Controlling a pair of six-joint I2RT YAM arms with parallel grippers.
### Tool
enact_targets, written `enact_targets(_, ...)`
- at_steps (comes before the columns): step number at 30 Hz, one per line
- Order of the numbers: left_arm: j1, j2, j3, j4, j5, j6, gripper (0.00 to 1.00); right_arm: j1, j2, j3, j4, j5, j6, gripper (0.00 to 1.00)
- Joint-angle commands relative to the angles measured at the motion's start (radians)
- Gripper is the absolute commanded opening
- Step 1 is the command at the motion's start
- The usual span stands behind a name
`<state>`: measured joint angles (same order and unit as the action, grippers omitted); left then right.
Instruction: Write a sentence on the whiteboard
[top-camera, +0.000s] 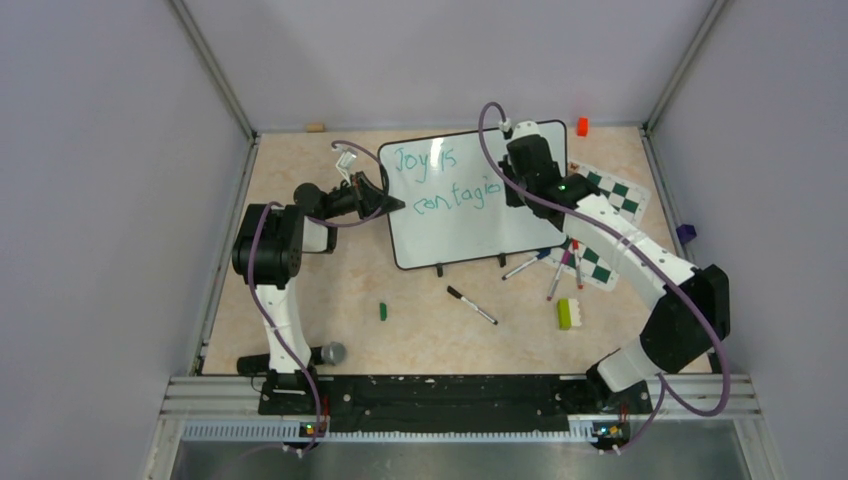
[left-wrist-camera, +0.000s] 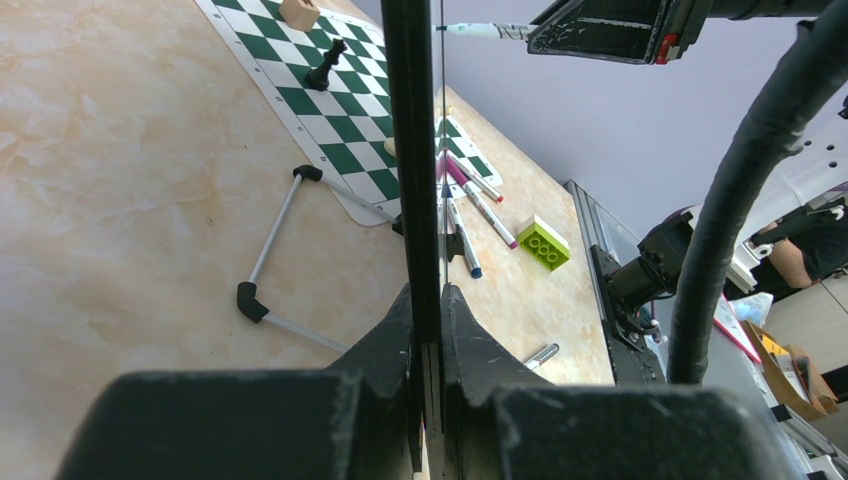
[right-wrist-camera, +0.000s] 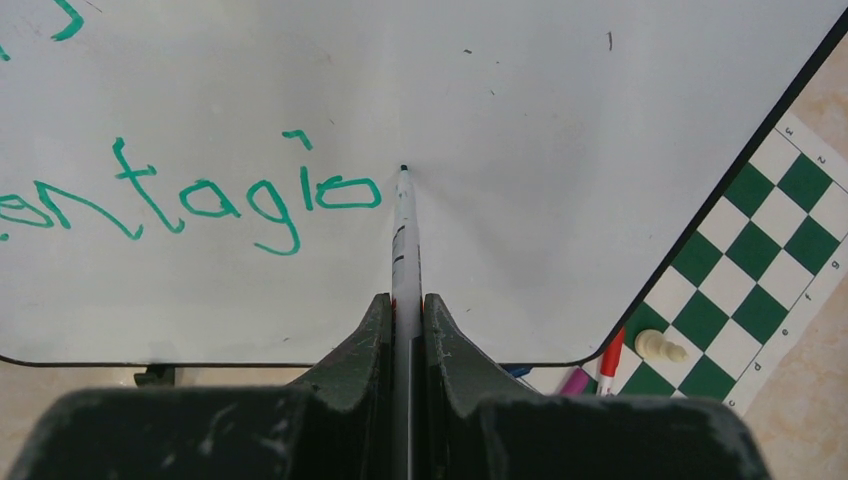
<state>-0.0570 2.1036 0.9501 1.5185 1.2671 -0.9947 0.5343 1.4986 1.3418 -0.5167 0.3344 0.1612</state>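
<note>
The whiteboard stands tilted at mid-table, and its face fills the right wrist view. The sentence is in teal marker: "Joy is" above, "contagio" below. My left gripper is shut on the board's left edge, which appears edge-on as a black bar between the fingers. My right gripper is shut on a white marker. The marker's tip touches the board just right of the last "o". Both jaws press the marker's barrel.
A green-and-white chess mat lies right of the board with a few pieces on it. Several loose markers and a black-capped one lie in front. A lime brick, a small green piece and an orange block are nearby.
</note>
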Motion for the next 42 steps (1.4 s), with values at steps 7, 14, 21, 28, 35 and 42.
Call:
enact_targets(7, -0.034, 0.029, -0.011, 0.100, 0.193, 0.114, 0.00, -0.006, 0.010, -0.026, 0.030, -0.027, 0.020, 0.00)
enact_targets(14, -0.035, 0.029, -0.013, 0.099, 0.192, 0.116, 0.00, -0.007, -0.017, -0.072, 0.031, -0.046, 0.024, 0.00)
enact_targets(21, -0.034, 0.030, -0.012, 0.099, 0.191, 0.115, 0.00, -0.008, -0.022, -0.078, 0.019, 0.024, 0.022, 0.00)
enact_targets(28, -0.035, 0.030, -0.011, 0.099, 0.193, 0.114, 0.00, -0.017, 0.002, -0.037, 0.017, 0.043, 0.023, 0.00)
enact_targets(35, -0.035, 0.031, -0.010, 0.100, 0.192, 0.113, 0.00, -0.022, 0.021, -0.003, 0.018, 0.045, 0.020, 0.00)
enact_targets(42, -0.034, 0.031, -0.010, 0.099, 0.193, 0.113, 0.00, -0.027, 0.037, 0.026, 0.018, 0.046, 0.014, 0.00)
